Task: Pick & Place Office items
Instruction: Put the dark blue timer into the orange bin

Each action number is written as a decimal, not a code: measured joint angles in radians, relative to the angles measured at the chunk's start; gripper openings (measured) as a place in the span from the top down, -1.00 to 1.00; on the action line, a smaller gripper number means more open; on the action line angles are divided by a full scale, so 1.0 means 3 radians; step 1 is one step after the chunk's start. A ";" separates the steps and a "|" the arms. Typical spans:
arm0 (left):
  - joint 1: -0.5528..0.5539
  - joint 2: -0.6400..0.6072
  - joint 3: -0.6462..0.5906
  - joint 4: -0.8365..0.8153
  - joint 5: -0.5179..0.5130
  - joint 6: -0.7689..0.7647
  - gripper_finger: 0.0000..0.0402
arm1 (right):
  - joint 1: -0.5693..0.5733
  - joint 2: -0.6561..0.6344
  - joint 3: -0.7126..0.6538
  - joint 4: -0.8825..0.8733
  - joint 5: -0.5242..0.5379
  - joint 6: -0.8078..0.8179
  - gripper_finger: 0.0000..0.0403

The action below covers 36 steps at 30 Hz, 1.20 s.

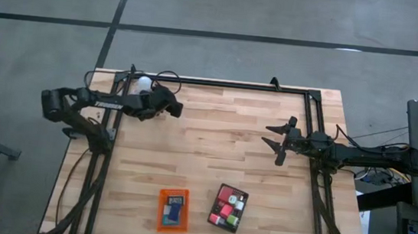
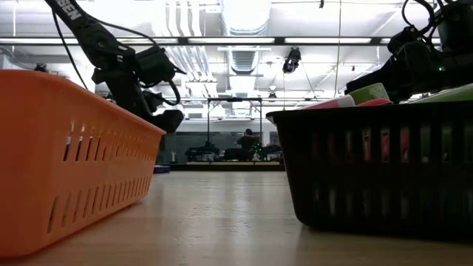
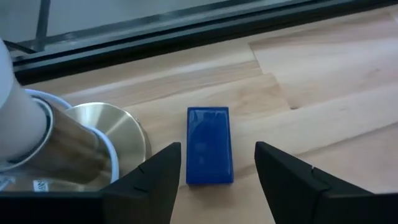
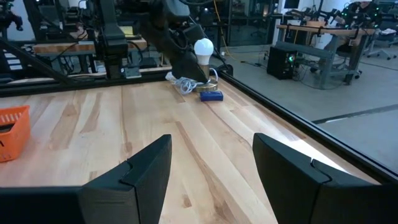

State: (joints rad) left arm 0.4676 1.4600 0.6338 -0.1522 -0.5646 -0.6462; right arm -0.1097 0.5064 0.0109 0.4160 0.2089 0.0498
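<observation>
A pale wooden surface of butcher-block planks sits inside a black metal frame. Near its front edge stand two slotted trays — an orange tray and, just to its right, a black tray, slightly tilted. At the far left corner lies a lamp with a white bulb, a brass base and a white cord. Beyond the surface — grey floor with dark lines.
</observation>
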 joint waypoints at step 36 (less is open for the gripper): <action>0.0187 0.0873 0.0216 0.0282 0.0128 0.0060 -0.04 | 0.0000 0.0001 0.0000 0.0000 0.0000 0.0000 -0.09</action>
State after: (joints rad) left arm 0.5236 1.7218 0.6987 -0.0677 -0.5261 -0.6281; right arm -0.1097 0.5068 0.0109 0.4160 0.2089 0.0497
